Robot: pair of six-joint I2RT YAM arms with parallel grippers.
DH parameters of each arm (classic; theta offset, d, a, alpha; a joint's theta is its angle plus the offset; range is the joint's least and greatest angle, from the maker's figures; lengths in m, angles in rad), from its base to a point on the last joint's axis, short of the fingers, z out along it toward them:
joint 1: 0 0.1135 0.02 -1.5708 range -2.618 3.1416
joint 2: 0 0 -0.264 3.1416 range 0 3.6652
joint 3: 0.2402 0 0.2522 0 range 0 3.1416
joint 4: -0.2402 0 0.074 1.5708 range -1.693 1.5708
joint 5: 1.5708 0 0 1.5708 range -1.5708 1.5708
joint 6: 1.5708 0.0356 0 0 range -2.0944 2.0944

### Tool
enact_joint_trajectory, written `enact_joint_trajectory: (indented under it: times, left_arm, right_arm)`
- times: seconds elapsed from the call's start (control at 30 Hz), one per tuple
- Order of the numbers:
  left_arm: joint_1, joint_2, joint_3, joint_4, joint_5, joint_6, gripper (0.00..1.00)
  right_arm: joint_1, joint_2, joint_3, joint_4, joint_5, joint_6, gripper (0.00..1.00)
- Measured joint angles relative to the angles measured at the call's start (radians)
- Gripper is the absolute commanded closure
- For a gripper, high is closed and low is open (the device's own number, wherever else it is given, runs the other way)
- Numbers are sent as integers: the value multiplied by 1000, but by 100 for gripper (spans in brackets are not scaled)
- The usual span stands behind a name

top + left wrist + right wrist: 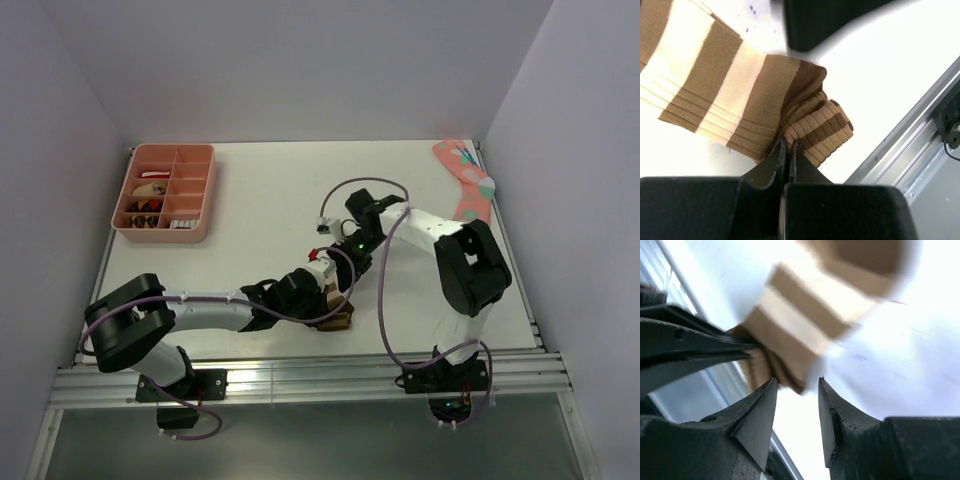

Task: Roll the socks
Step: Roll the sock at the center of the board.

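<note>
My left pincer (pixel 788 152) is clamped on a thin fold of the brown-and-tan sock (pixel 730 90), which lies part-rolled just beside the rail (pixel 900 145). My right pincer (pixel 797 385) stands apart, gripping nothing. Risk: with one thin pinch retaining it, the roll may spring open toward the rail.
</note>
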State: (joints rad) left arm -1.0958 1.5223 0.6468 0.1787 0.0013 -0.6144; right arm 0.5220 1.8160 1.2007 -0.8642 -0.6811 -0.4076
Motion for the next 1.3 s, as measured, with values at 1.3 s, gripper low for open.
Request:
enact_joint_trajectory:
  times: [1.3]
  left_arm:
    - [312,360,214,-94,737,-230,100]
  right_arm:
    - [287,-717,-526,342,309,-268,47]
